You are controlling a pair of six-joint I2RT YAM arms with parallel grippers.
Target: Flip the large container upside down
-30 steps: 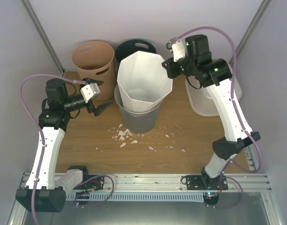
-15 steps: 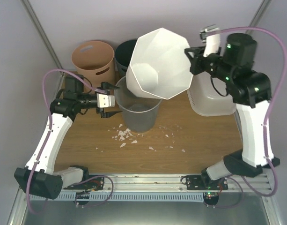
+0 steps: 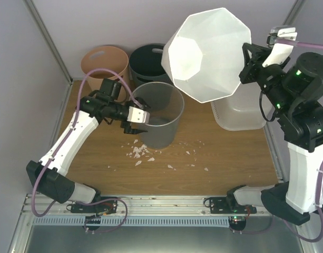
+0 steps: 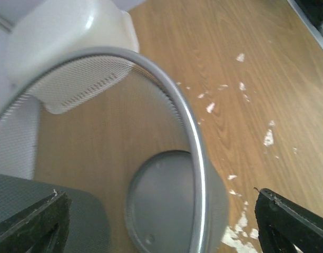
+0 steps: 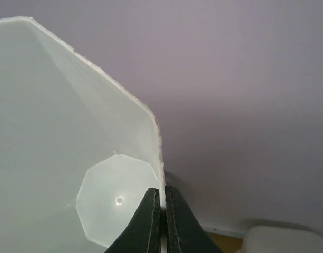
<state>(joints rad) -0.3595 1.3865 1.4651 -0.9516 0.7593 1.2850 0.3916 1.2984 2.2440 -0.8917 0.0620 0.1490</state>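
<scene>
View from above a wooden table (image 3: 166, 182) with two robot arms mounted at its near edge. A wide translucent-white plastic tub sits upside down at about two o'clock on the table, against the right edge. Its far end is hidden behind the large container, a tall white faceted bin (image 3: 206, 52) held in the air above it, and its right side is hidden behind the right arm. Neither arm touches the tub.

The right gripper (image 5: 162, 192) is pinched tight on the thin rim of the faceted bin and holds it aloft, tipped on its side. The left gripper (image 3: 134, 126) has its jaws spread wide at the nine o'clock side of a grey wire-mesh bin (image 3: 158, 118), which stands at the table's centre. From the wrist view the fingers straddle that bin's rim without clamping it.

A tan bin (image 3: 103, 63) and a dark bin (image 3: 148, 58) stand at eleven and twelve o'clock. White scraps (image 3: 140, 153) litter the wood at six o'clock of the mesh bin.

The large container looks light and empty, with thin, smooth walls that would likely flex and slip under a pinch. Its rim is probably the best hold.
</scene>
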